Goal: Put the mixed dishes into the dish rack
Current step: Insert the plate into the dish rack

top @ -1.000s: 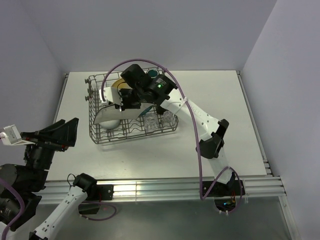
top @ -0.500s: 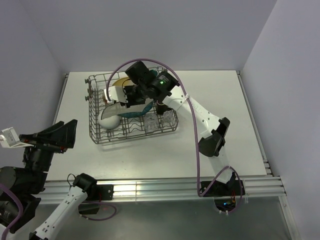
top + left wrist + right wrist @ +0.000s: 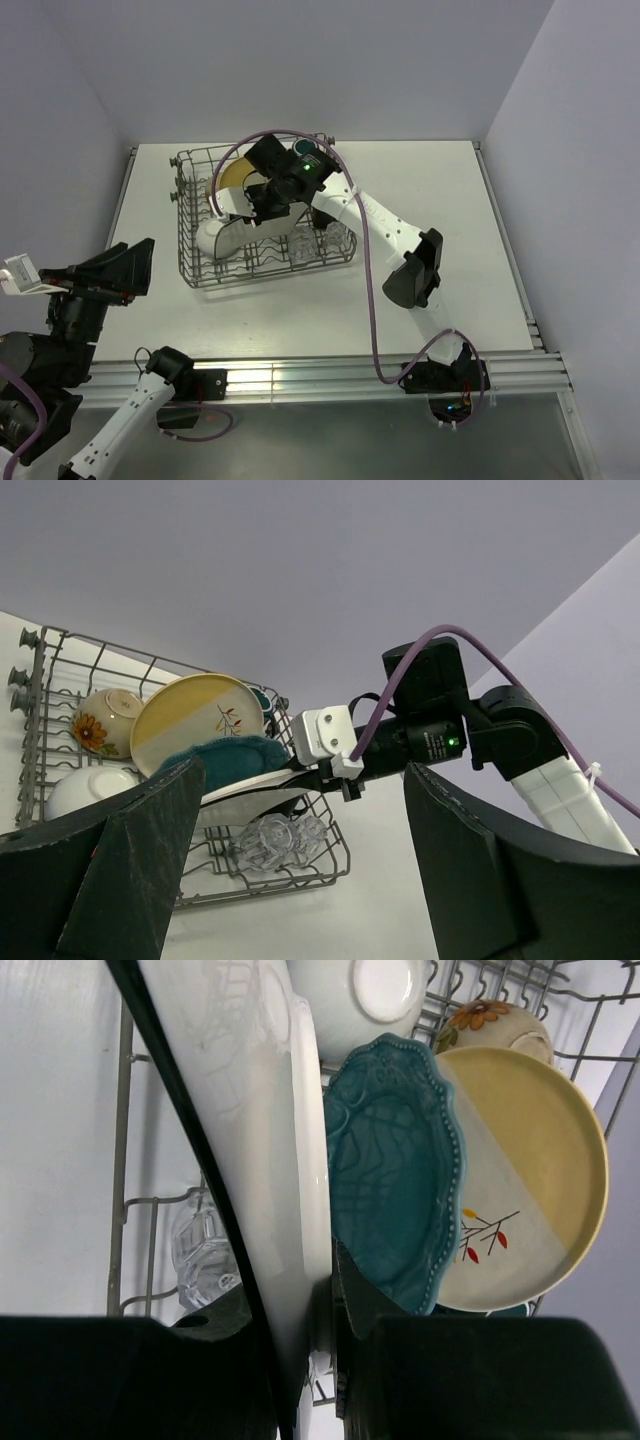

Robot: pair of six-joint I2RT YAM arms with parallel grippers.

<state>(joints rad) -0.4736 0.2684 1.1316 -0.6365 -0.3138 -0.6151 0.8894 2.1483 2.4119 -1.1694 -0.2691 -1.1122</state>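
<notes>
From my overhead feed, a white table (image 3: 430, 200) fills the middle of the cell. A plain pale lavender wall (image 3: 300, 60) closes it off at 12 o'clock, with matching side walls at 9 o'clock (image 3: 50, 120) and 3 o'clock (image 3: 590, 150). An aluminium rail (image 3: 320, 378) runs along the table's edge at 6 o'clock and catches a bright glare toward 7 o'clock. A thinner metal strip (image 3: 505, 250) lines the 3 o'clock edge. I see even, soft lighting.
</notes>
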